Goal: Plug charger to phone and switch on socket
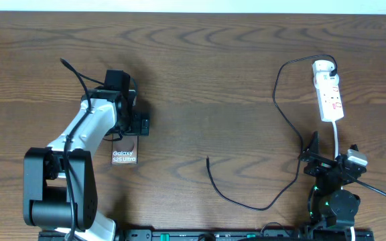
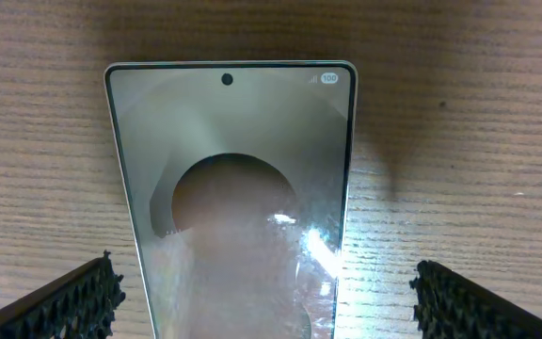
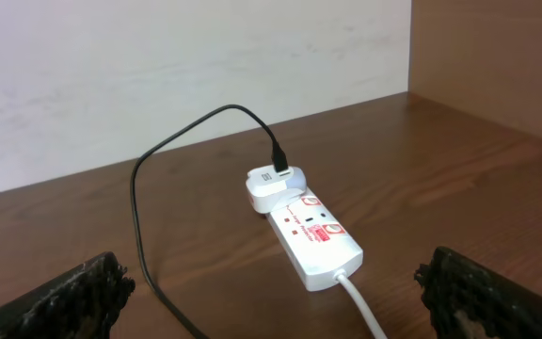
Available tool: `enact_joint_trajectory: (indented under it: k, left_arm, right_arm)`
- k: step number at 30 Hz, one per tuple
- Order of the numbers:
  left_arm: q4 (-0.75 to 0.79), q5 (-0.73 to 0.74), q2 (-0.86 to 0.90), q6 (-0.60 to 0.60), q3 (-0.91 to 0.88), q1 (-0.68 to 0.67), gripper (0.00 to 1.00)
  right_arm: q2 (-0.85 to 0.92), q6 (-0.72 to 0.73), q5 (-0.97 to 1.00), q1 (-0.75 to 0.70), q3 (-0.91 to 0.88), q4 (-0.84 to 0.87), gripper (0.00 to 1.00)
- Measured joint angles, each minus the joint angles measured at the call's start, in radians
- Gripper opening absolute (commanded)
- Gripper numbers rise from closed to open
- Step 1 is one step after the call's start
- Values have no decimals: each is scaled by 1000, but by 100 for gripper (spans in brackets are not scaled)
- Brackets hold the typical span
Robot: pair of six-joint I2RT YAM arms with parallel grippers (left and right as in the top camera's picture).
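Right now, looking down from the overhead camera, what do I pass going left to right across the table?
Phone → loose end of the charger cable → power strip.

White lettering on the phone (image 1: 124,155) reads "Galaxy S25 Ultra" near its end in the overhead view. In the left wrist view its top corner shows a small "100" badge. The socket (image 3: 314,236) carries red printed labels too small to read.

White-and-black left arm (image 1: 79,144) with a black cable (image 1: 80,82); right arm (image 1: 334,194) black, jaws ridged black
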Motion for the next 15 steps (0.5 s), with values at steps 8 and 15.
enact_joint_trajectory:
  k: [8,15]
  left_arm:
    - [6,0,0,-32,-26,0,98]
    - [60,0,0,-33,-85,0,98]
  right_arm:
    - [0,0,0,0,0,0,99]
    - [0,0,0,0,0,0,99]
